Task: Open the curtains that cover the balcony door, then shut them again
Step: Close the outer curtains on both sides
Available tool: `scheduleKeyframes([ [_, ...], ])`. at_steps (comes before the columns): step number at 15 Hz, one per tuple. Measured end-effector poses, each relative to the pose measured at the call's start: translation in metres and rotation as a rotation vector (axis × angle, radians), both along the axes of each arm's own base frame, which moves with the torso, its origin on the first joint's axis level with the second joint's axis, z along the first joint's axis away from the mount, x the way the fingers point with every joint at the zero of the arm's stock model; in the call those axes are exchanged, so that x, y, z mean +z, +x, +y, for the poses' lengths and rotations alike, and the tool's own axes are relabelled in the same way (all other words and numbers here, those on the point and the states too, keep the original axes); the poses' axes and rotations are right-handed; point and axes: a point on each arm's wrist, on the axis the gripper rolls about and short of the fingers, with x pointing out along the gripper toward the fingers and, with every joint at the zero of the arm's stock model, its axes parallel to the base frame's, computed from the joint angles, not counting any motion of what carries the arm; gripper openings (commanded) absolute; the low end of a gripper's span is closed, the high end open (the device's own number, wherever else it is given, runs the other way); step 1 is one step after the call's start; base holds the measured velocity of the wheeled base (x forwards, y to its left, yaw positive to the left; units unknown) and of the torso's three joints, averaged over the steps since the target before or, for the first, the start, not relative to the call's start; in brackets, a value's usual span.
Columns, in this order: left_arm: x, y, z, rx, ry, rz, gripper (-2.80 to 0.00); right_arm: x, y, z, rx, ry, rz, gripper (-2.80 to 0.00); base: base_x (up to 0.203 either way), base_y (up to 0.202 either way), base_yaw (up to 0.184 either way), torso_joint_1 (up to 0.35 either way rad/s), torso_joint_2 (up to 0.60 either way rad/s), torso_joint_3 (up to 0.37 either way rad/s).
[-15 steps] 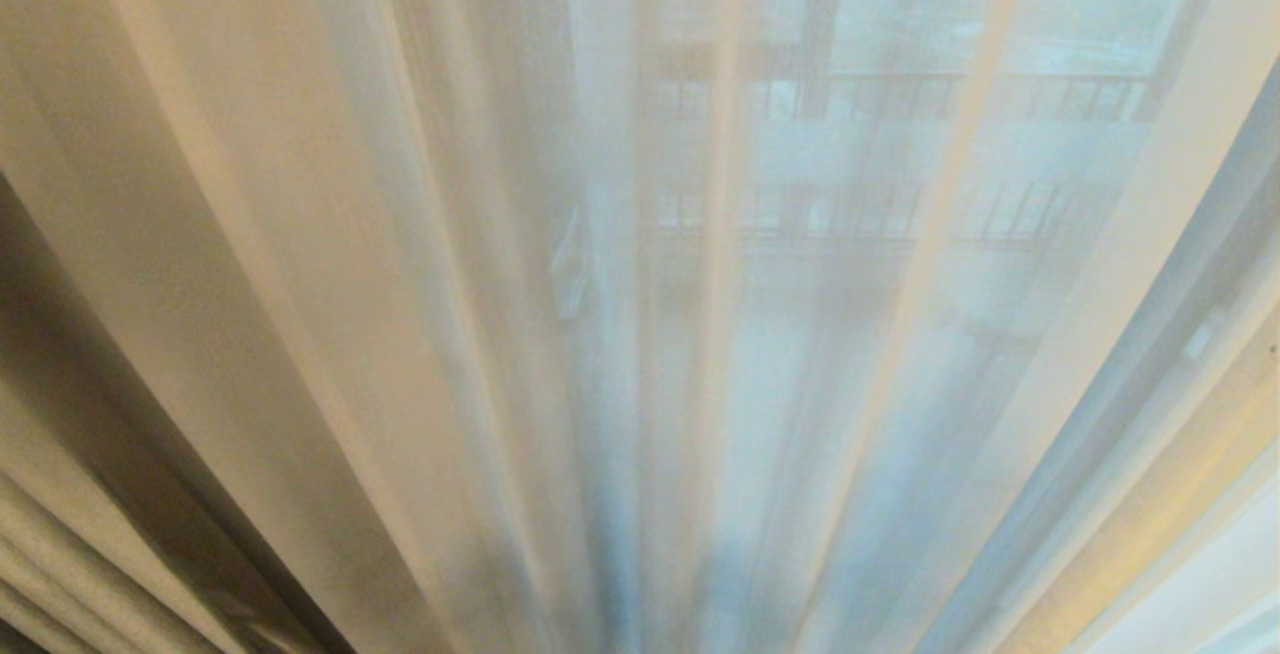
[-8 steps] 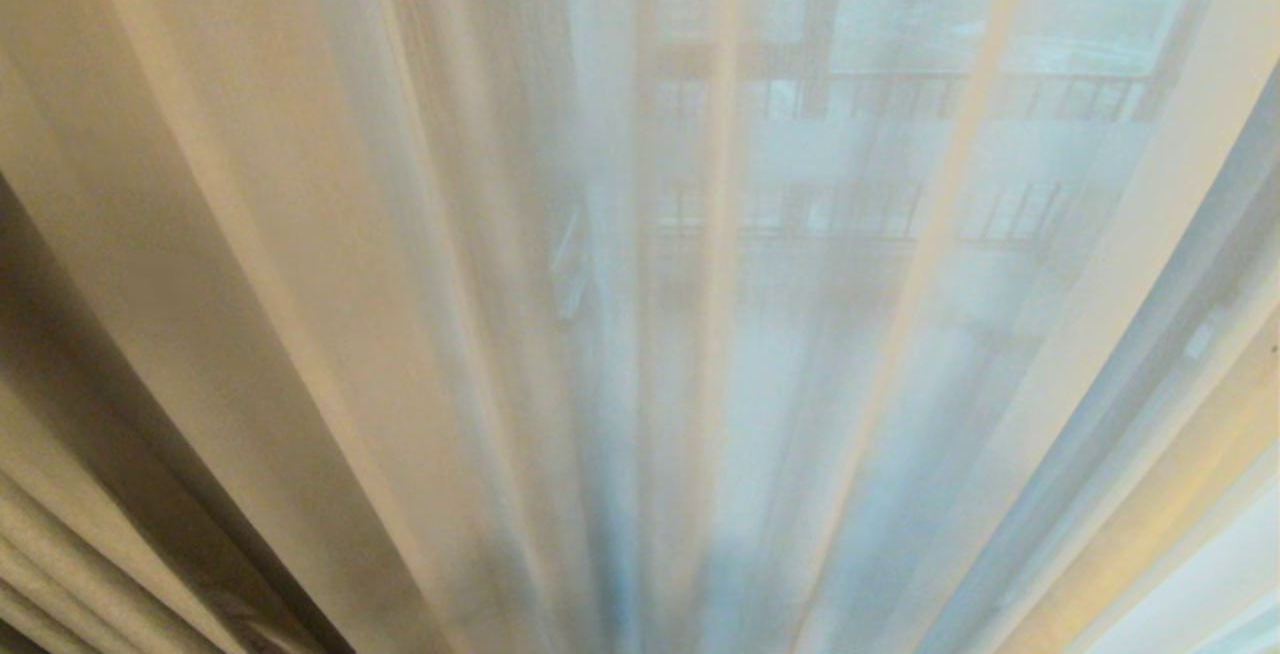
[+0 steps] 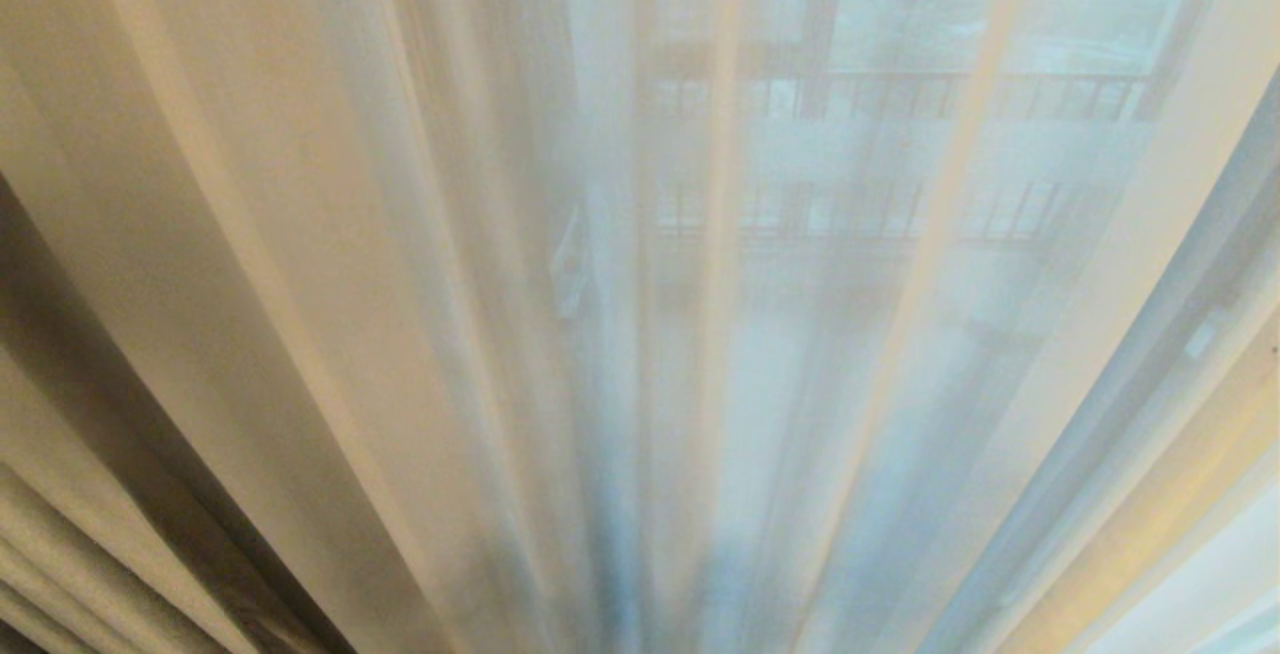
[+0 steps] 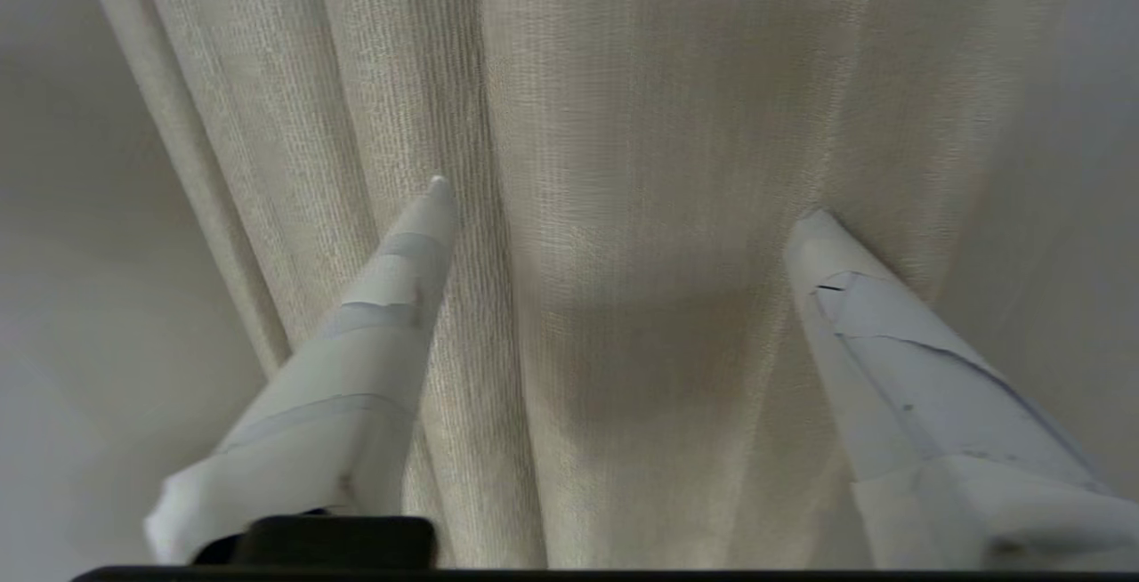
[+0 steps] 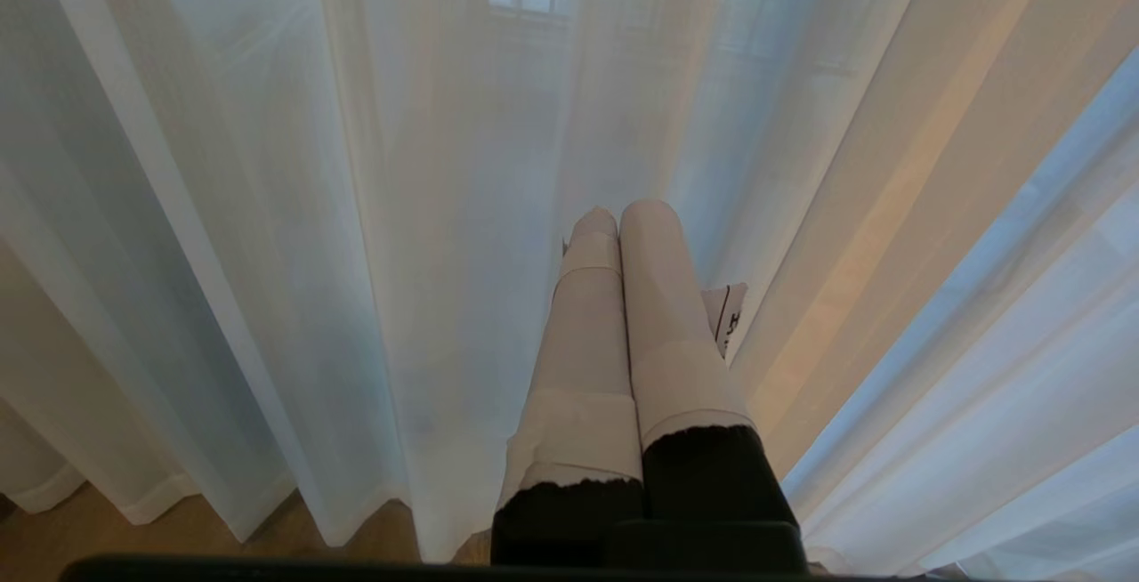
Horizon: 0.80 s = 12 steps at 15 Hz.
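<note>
Sheer curtains hang drawn across the balcony door, whose dark frame and the railing outside show faintly through them in the head view. Heavy beige drapes bunch at the left. Left gripper faces a drape fold, fingers spread wide, holding nothing. Right gripper sits close to the sheers, fingers pressed together, empty. Wood floor shows below the hems.

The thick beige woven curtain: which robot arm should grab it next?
Probably the left. The left gripper is open around a fold of the thick beige woven curtain. The right gripper is shut, facing the thin white see-through sheer.
</note>
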Motion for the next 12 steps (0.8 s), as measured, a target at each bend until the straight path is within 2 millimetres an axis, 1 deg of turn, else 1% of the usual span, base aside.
scheduleKeyframes([
  [2, -0.002, 0.002, 0.000, 0.040, -0.007, 0.002, 0.00, 0.000, 0.000, 0.000, 0.000, 0.000, 0.000, -2.80, 0.000, 0.000, 0.000, 0.000, 0.00, 0.000],
  [5, -0.008, 0.009, 0.003, 0.043, -0.023, 0.017, 0.00, 0.000, 0.000, 0.000, 0.000, 0.000, 0.000, -2.80, 0.000, 0.000, 0.000, 0.000, 0.00, 0.000],
  [8, -0.015, 0.023, 0.009, 0.022, -0.050, 0.005, 0.00, 0.000, 0.000, 0.000, 0.000, 0.000, 0.000, -2.80, 0.000, 0.000, 0.000, 0.000, 0.00, 0.000],
  [12, -0.016, 0.046, 0.018, -0.003, -0.077, -0.019, 0.00, 0.000, 0.000, 0.000, 0.000, 0.000, 0.000, -2.80, 0.000, 0.000, 0.000, 0.000, 0.00, 0.000],
])
